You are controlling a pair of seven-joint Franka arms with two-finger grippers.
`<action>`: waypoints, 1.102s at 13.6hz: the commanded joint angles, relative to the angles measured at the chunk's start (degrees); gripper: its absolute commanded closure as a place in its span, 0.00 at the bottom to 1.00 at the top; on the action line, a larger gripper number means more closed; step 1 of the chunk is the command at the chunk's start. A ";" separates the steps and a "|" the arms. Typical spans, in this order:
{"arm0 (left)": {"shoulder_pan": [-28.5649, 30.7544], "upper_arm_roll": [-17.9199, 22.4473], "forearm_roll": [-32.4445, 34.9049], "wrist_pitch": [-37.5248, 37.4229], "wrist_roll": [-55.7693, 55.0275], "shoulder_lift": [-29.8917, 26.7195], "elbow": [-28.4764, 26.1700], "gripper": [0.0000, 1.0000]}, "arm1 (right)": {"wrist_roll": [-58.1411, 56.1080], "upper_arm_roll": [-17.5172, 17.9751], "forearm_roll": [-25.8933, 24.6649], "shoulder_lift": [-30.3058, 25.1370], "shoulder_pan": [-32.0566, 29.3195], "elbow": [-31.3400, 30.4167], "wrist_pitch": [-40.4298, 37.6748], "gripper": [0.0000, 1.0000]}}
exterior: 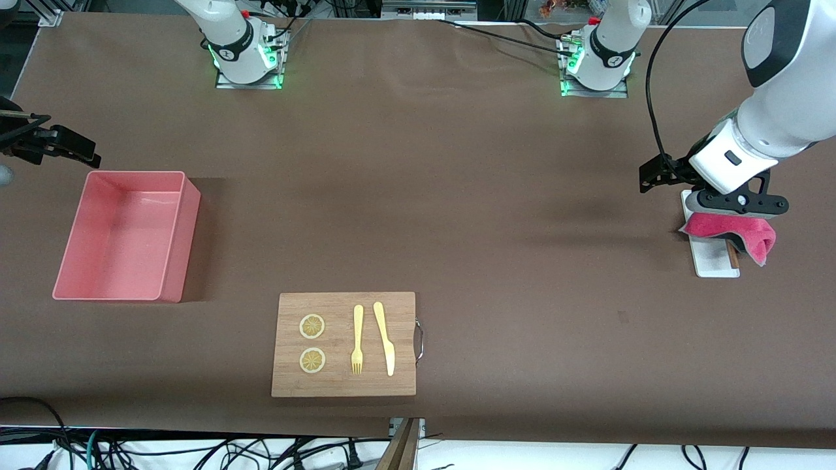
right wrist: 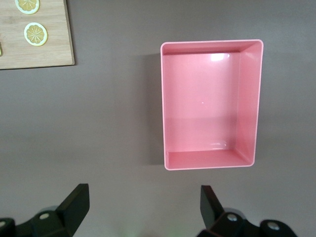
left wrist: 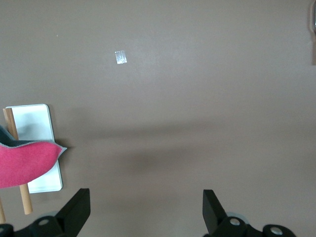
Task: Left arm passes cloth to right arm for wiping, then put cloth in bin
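Left pincer (exterior: 741,203) wide above cloth (exterior: 731,230)

The left hand (exterior: 741,203) covers part of the cloth (exterior: 731,228) and white tray (exterior: 715,261) beneath.

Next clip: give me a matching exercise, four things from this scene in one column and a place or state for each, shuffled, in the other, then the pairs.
Things:
1. cloth
2. bin
3. fork
4. left gripper

Places or states:
A. on the cutting board, beside the knife
B. fingers open, holding nothing
C. draped over the white tray
D. empty, at the right arm's end of the table

Pairs: 1-C, 2-D, 3-A, 4-B
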 commanded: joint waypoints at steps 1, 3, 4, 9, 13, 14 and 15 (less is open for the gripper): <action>-0.02 0.00 0.42 -3.47 0.10 0.85 1.67 0.00 | 0.76 0.19 1.02 0.82 -0.51 1.71 -0.56 0.01; -0.20 -0.09 0.42 -3.74 -0.16 0.85 1.67 0.00 | 0.68 0.19 1.02 0.82 -0.43 1.71 -0.56 0.01; -0.37 -0.09 0.51 -3.74 -0.34 0.85 1.67 0.00 | 0.68 0.19 1.02 0.82 -0.42 1.71 -0.56 0.01; -0.46 -0.09 0.51 -5.32 -0.25 0.85 1.76 0.00 | 0.76 0.19 1.02 0.82 -0.34 1.71 -0.56 0.01; -0.55 -0.09 0.51 -5.76 -0.08 1.81 1.93 0.00 | 0.68 0.19 0.93 0.82 -0.60 1.71 -0.56 0.01; -0.73 -0.09 0.51 -5.76 -0.07 2.42 1.85 0.00 | 0.68 0.10 0.93 0.82 -0.60 1.71 -0.56 0.01; -0.73 -0.09 0.51 -5.76 0.01 3.13 1.93 0.00 | 0.76 0.10 0.93 0.82 -0.60 1.71 -0.56 0.01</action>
